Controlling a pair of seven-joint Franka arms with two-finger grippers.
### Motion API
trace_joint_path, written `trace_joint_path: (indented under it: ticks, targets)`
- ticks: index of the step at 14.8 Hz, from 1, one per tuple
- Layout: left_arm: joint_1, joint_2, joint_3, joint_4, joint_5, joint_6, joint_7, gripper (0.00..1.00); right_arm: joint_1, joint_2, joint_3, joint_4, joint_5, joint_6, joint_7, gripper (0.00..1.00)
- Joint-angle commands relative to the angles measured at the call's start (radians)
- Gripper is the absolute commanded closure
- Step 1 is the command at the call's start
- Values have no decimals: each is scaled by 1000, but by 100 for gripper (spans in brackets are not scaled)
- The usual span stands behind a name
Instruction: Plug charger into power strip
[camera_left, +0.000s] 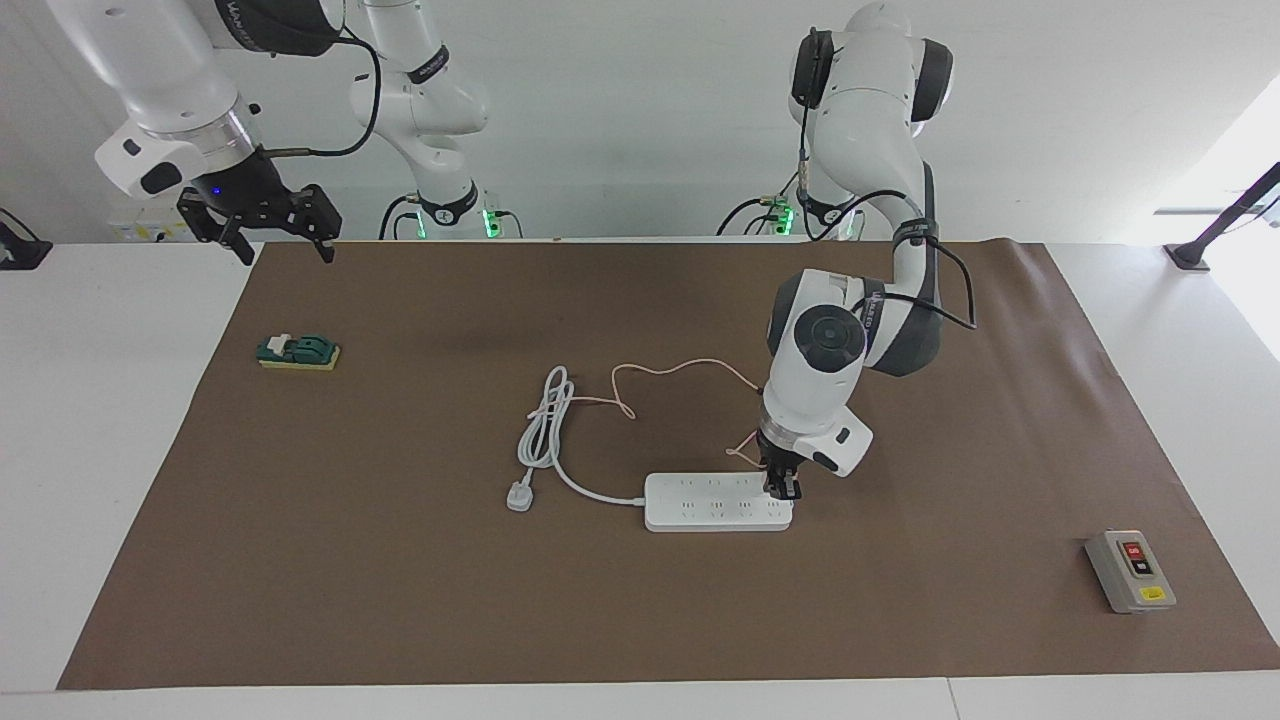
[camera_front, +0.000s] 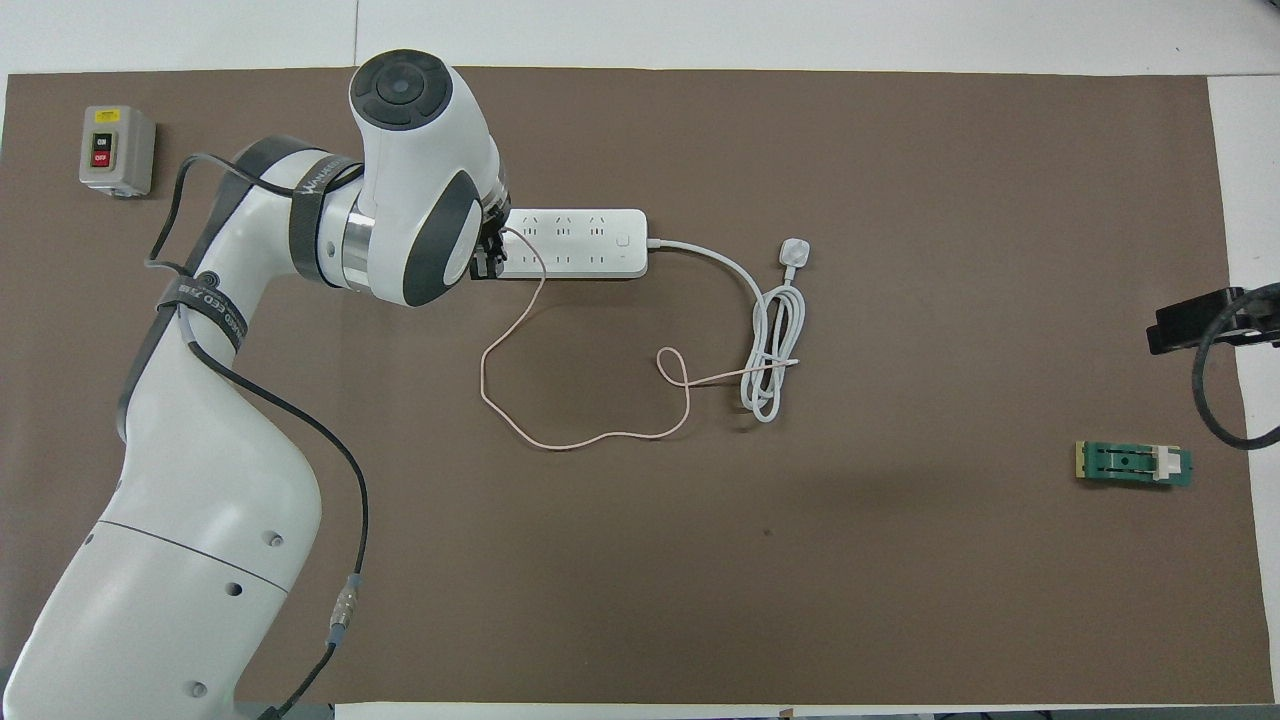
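The charger is hiding inside your left gripper (camera_left: 783, 490), which is clamping it directly over the power strip (camera_left: 715, 502) at the left arm's end of its long axis. Your right gripper (camera_left: 270, 232) is waiting open above the table's (camera_left: 150, 420) corner.

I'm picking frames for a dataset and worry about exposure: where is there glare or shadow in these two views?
Facing view: blown-out daylight at the edge by the left arm's end; a soft shadow on the brown mat. Overhead view: even light, a faint shadow near the green block; the left arm's bulk partly hides the left gripper.
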Motion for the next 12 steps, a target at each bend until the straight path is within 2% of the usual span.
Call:
trace_joint_path:
  ticks: [1,12]
  targets:
    - [3,22,0,12,15,-19,13,100,-17,-20,9,-18,7,-6,-21,0]
    - [-8,23,0,-16,14,-11,16,100,-17,-20,9,-18,7,-6,-21,0]
